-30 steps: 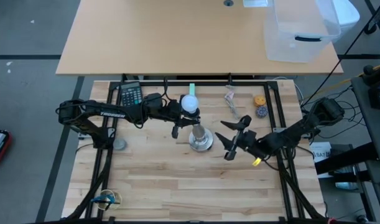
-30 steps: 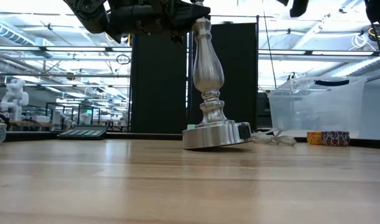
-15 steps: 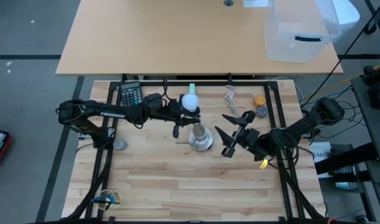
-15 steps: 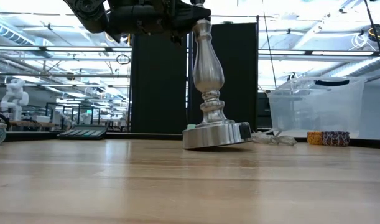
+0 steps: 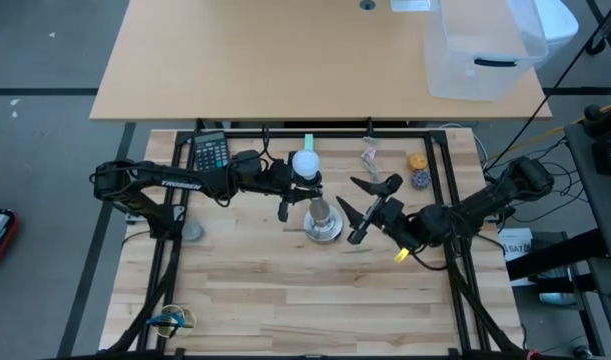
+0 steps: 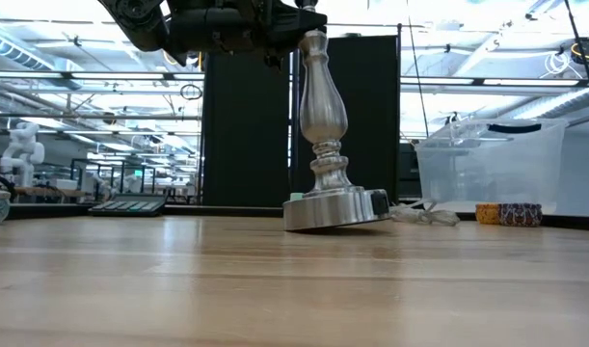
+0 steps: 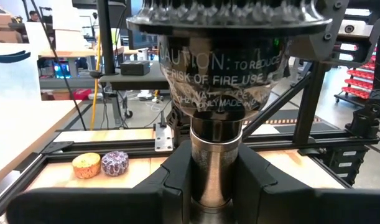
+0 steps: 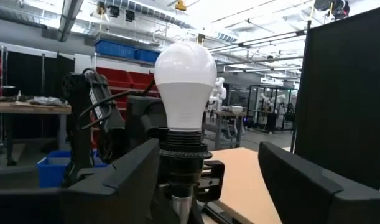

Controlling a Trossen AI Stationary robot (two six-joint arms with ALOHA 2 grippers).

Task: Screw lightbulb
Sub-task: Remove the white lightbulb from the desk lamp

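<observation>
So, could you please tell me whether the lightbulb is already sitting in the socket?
Yes: the lightbulb sits upright in the black socket, base hidden inside. How far it is screwed in, I cannot tell.

Robotics lab: red parts bins [image 7: 367,65]

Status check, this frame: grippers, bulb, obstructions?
Left gripper shut on lamp stand neck. Right gripper open, short of lightbulb sitting in socket. Path unobstructed.

White frosted lightbulb [image 8: 184,78], silver lamp stand [image 6: 325,145], black socket [image 8: 180,155], pale wood table [image 5: 285,290], black calculator [image 5: 210,152]
</observation>
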